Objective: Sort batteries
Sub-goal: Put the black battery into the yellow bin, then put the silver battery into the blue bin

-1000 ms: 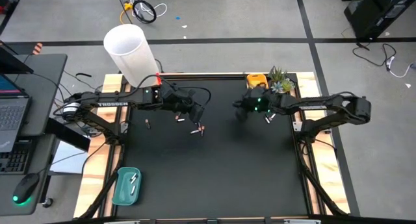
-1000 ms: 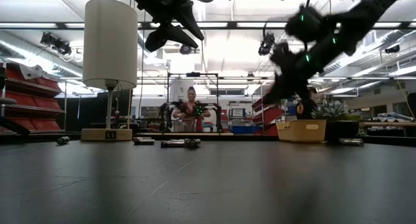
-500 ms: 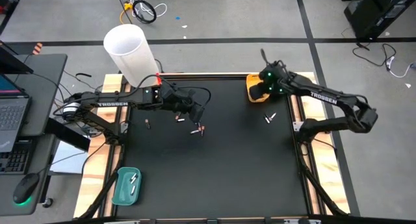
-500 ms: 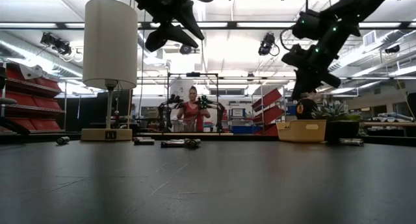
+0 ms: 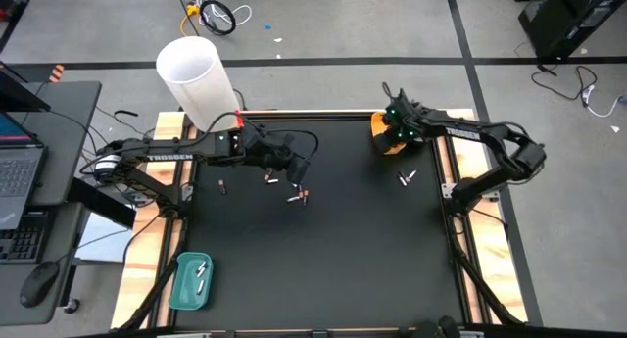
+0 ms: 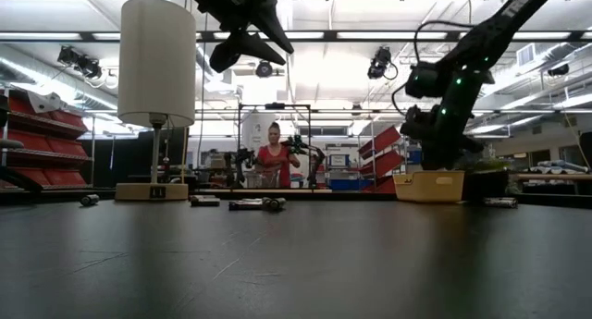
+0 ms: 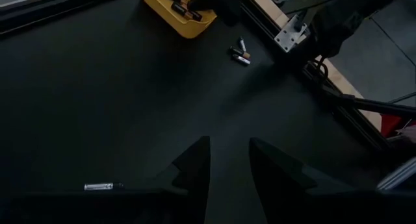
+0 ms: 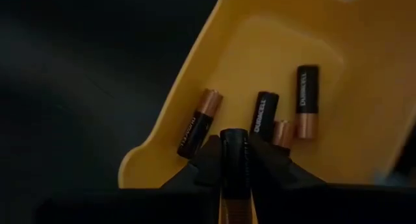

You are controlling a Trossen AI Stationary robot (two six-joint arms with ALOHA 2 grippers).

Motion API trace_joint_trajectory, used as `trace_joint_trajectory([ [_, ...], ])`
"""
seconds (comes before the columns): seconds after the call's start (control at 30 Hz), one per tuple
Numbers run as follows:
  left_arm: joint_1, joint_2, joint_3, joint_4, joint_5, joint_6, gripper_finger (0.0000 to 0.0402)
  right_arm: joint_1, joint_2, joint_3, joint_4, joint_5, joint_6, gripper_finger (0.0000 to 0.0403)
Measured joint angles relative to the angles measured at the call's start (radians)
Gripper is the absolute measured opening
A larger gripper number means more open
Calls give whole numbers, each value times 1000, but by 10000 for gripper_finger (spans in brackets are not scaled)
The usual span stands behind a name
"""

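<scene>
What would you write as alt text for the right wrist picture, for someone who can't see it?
The right gripper holds a dark battery upright between its jaws, just above a yellow tray. Four more dark, copper-ended batteries lie loose in the tray, which rests on a black table.

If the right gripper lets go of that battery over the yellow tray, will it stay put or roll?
The battery is a smooth cylinder, so it will probably roll a little. The yellow tray has a raised wall, which should likely stop it. Four batteries already lie inside, so it may knock against one. The right gripper holds it just above the tray, so a bounce out seems unlikely.
</scene>
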Motion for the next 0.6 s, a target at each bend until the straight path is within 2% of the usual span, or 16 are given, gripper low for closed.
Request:
trace_joint_trajectory([
  [0.17,0,0,0,-2,0,-7,121,1,6,0,-4,0,-4,70],
  [0.43,0,0,0,-2,7,11,121,1,-112,30,-10,-1,-26,98],
  [0.6,0,0,0,-2,8,15,121,3,-153,98,-116,0,-35,109],
])
